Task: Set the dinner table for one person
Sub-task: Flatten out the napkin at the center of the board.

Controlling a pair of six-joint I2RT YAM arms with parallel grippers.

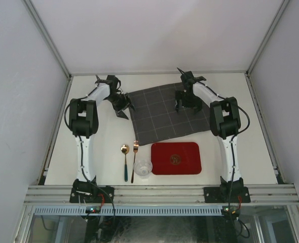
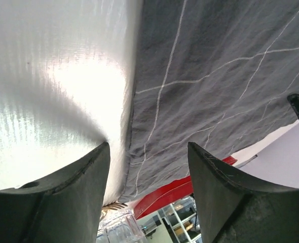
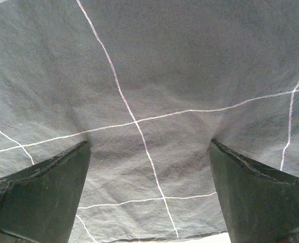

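The off-white dinner table (image 1: 104,136) carries a dark grey checked cloth (image 1: 164,114) spread flat near its middle. My left gripper (image 1: 123,110) is open, its tips down at the cloth's left edge (image 2: 134,126), straddling cloth and bare table. My right gripper (image 1: 185,105) is open, its tips pressed on the cloth's right part (image 3: 139,126). A red tray (image 1: 176,158), a clear glass (image 1: 142,168), a gold spoon (image 1: 124,152) with a dark handle and a copper fork (image 1: 135,152) lie near the front edge.
White walls enclose the table on three sides. An aluminium rail (image 1: 159,193) runs along the near edge by the arm bases. In the left wrist view the red tray (image 2: 164,195) and the glass (image 2: 120,225) show between the fingers.
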